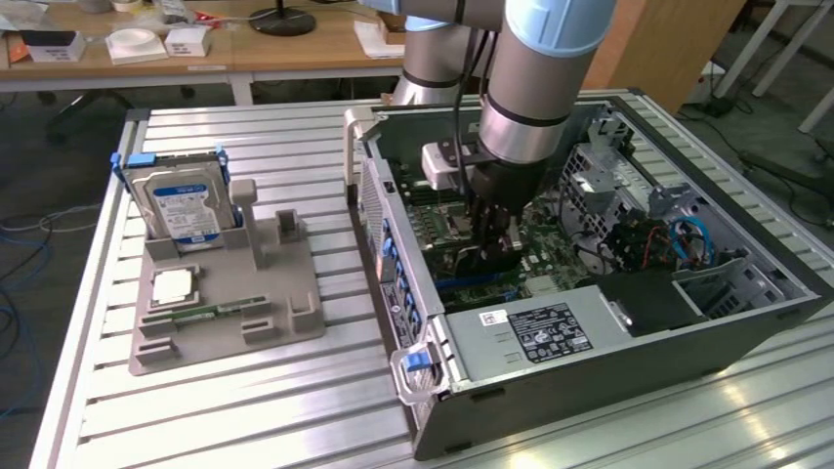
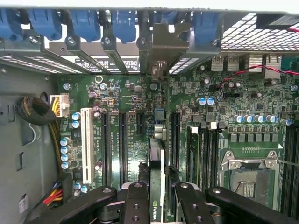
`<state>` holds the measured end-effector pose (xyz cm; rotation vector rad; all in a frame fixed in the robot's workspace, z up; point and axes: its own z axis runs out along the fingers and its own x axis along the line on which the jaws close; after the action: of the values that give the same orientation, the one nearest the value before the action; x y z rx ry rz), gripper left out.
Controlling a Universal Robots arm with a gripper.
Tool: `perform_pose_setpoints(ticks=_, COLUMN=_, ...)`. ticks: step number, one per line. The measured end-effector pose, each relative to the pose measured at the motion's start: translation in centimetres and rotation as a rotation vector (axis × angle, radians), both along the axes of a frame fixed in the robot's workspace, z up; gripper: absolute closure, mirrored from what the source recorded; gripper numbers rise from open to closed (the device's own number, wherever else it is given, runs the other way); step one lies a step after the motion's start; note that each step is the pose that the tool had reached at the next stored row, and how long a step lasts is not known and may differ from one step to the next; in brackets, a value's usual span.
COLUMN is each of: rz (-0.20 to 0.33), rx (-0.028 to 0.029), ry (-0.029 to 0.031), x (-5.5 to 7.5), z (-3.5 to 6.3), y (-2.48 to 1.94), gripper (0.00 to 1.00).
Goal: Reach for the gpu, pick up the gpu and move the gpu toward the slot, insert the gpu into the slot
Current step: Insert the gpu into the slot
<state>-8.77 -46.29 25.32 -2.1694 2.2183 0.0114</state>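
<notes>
Gripping the gpu (image 2: 156, 186) edge-on, the pincer (image 2: 157, 205) holds it over the motherboard (image 2: 117, 93) slots.

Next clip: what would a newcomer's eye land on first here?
The big grey arm plunging into the open computer case, its gripper low over the green motherboard. The wrist view shows the gpu held edge-on between the fingers. On the exterior view's left, a hard drive stands upright.

This is a robotics lab or workshop — an industrial robot arm (image 1: 541, 78) works over a ribbed aluminium table (image 1: 300, 410) carrying an opened desktop computer case (image 1: 587, 342) and a grey parts fixture (image 1: 248, 313). Behind stand wooden desks (image 1: 234, 49) with small boxes, and loose cables (image 1: 26, 234) trail across the floor.
</notes>
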Motion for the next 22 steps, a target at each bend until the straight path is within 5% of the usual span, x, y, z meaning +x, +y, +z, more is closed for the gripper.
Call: perform_pose_setpoints(ticks=22, rz=0.000, rx=0.0004, ry=-0.0002, x=-0.01, z=-0.90, y=0.00, gripper=0.74)
